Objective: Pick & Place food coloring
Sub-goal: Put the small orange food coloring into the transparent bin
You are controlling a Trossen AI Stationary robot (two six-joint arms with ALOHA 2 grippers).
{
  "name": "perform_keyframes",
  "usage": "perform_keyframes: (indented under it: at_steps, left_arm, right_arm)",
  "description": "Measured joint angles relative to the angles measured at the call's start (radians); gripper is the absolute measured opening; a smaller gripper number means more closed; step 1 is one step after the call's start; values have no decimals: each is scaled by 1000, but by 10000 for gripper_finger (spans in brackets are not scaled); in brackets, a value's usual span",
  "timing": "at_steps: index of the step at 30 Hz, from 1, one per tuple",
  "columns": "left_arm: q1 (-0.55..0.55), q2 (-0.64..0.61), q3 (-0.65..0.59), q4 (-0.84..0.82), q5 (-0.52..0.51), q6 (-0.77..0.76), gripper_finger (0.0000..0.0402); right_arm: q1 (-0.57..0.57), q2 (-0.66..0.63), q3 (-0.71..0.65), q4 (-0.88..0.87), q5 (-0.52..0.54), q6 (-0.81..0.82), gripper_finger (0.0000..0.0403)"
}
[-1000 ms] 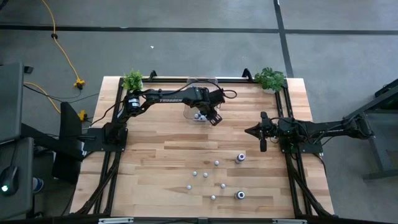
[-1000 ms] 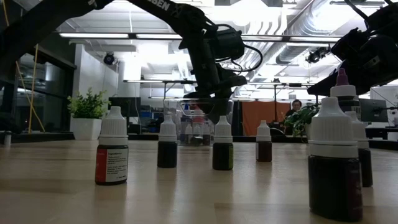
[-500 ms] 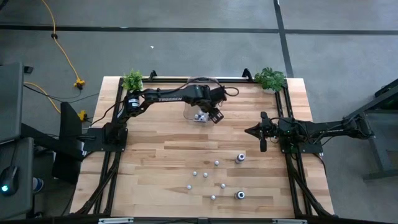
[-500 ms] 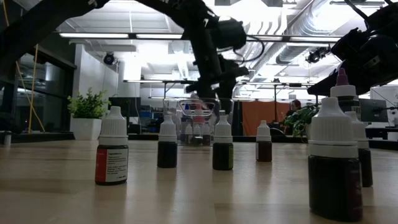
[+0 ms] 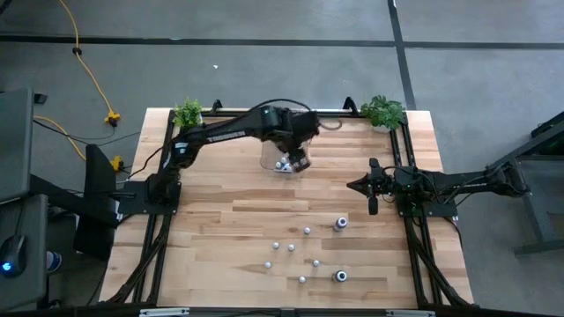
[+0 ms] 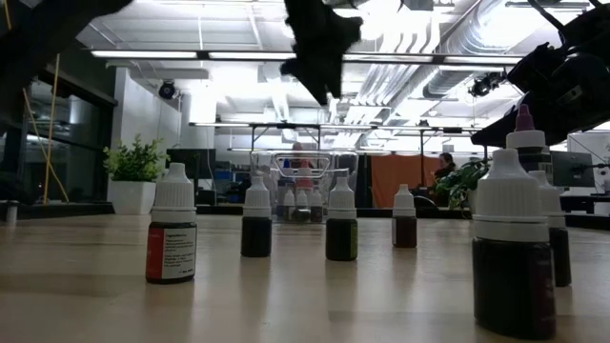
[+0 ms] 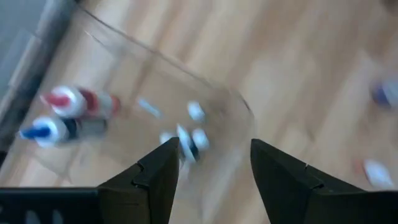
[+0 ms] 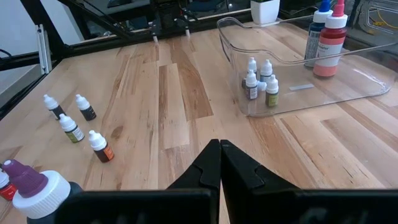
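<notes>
High view: the left gripper [image 5: 300, 159] is poised over the clear bin [image 5: 284, 141] at the far middle of the table [image 5: 220, 220], while the right gripper [image 5: 371, 202] waits at the right edge beside its mount. Loose food coloring bottles [image 5: 306, 232] stand scattered on the near half of the table, well apart from the bin. Judged from this layout, the step in hand is withdrawal after a drop; the arm should clear the bin wall vertically before travelling toward the next bottle, so as not to drag the bin. Low view: the bottles are small and upright, with white conical caps over dark bodies; one near bottle [image 6: 172, 238] carries a printed label, and a larger one [image 6: 513, 248] stands closest to the camera. The left gripper [image 6: 319, 48] hangs high above the bin [image 6: 303, 181]. Being narrow and tall, the bottles will probably tip easily, so approach each from directly above. Left wrist view: the two fingers [image 7: 149, 183] stand apart with nothing between them; below lie the bin and several small bottles [image 7: 193, 140] inside it. Right wrist view: the right fingers [image 8: 214, 165] are pressed together and empty; four small bottles [image 8: 258, 78] stand grouped in the bin, with two larger bottles [image 8: 329, 37] beyond.
</notes>
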Motion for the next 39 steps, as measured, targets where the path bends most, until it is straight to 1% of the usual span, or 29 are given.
perform_keyframes:
  at_steps: [3,4,8,18,22,25,28,30,35,39]
  left_arm:
    - [-52,-42,-15,-104,19,35,191]
    - [-76,-46,-15,-149,9,36,191]
    - [-165,-70,-18,-239,-44,26,191]
    - [-370,-134,-17,-246,-66,7,191]
    - [-414,-137,-20,-246,-113,-15,191]
    - [-421,-161,-65,-240,-109,-20,191]
    - [-421,-196,-171,-225,-99,-42,191]
    - [-419,-242,-282,-153,-83,-46,191]
    - [-419,-407,-638,122,21,-53,191]
    - [-432,-551,-903,360,97,-127,191]
  right_arm:
    - [0,0,0,0,0,0,0]
    - [0,0,0,0,0,0,0]
    - [0,0,0,0,0,0,0]
    - [0,1,0,0,0,0,0]
    - [0,0,0,0,0,0,0]
    - [0,0,0,0,0,0,0]
    - [0,0,0,0,0,0,0]
    - [0,0,0,0,0,0,0]
    - [0,0,0,0,0,0,0]
    - [0,0,0,0,0,0,0]
